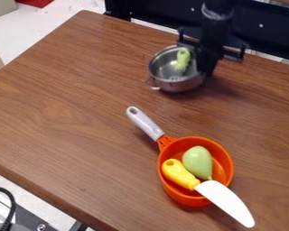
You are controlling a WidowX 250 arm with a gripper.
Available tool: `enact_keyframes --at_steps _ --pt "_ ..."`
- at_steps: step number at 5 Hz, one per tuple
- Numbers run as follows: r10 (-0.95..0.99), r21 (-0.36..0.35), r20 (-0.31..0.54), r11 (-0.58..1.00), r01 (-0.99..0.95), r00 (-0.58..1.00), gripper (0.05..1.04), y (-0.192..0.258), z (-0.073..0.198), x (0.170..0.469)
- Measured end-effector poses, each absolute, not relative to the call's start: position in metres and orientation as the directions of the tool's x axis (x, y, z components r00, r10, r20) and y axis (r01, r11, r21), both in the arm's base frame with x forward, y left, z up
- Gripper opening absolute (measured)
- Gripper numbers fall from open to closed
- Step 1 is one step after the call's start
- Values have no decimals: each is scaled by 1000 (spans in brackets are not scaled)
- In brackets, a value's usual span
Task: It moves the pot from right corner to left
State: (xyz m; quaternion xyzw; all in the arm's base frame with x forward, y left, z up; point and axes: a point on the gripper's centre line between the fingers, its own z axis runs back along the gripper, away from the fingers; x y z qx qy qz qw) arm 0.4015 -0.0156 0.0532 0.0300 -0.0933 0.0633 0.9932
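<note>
My pincer is at the side of the metal pot, near the surface's far edge; closure cannot be determined. This placement presumably leaves the green toy inside undisturbed for leftward transfer.

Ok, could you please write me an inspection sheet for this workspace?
Surface: brown, wood-grained table.
Job's things: metal pot, upright, green item inside.
Clutter: orange pan holding a green toy; knife with its white blade over the rim.
Claw: claw at the pot's right side; cannot tell if gripping.
Cables: black, cable-like curve, lower left, off the table.
Surroundings: pale floor, dark panel behind.
</note>
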Motion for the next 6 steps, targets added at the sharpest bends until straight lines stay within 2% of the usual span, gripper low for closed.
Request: enact_keyframes --at_steps 1,3,5,6 --pt "70 -8 153 998 -70 986 55 0 50 398" --pt "62 -2 150 998 -62 987 54 22 52 388" --pt "77 11 146 997 -80 986 54 47 66 363" --pt "51 7 107 999 -52 993 54 60 61 350"
